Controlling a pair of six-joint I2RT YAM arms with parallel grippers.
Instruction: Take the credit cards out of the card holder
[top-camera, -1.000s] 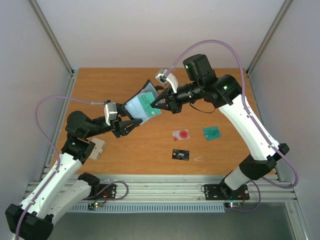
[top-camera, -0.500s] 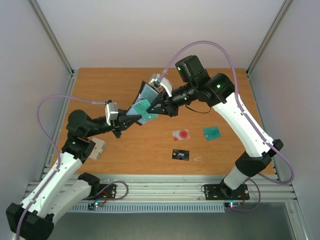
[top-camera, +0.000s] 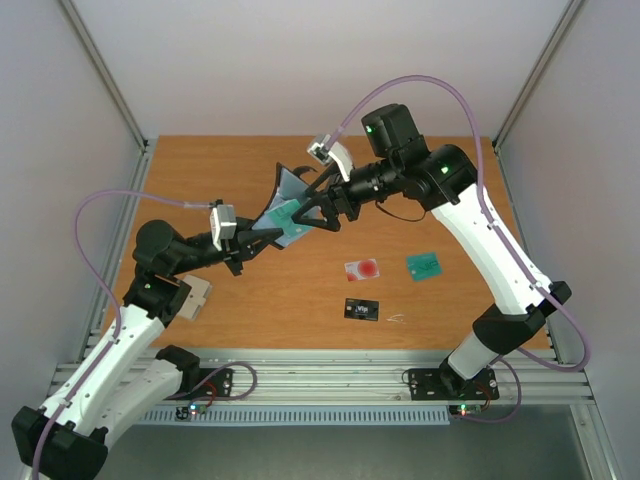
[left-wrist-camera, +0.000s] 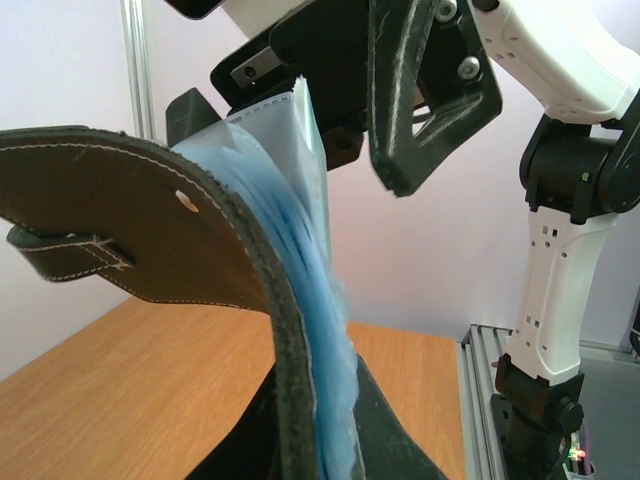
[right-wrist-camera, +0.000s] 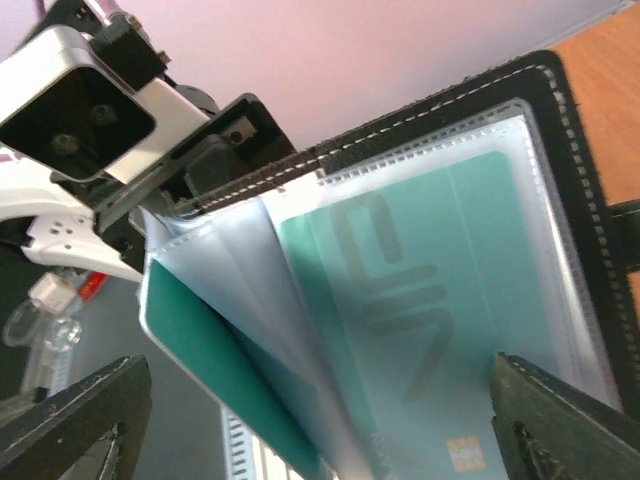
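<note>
Three loose cards flat on the surface (top-camera: 200, 170), right of centre: whitish card (top-camera: 362, 268) with a red spot, teal card (top-camera: 425, 265), black card (top-camera: 362, 310) with white print too small to read. Card holder (top-camera: 283, 200) up in the air, mid-left, folded open. Left gripper (top-camera: 255, 243), jaws pinched shut on its near edge. Right gripper (top-camera: 312, 205), jaws spread wide around the fanned clear sleeves. Second teal card (right-wrist-camera: 420, 300) tucked in a sleeve, big darker lettering unreadable, gold chip showing.
</note>
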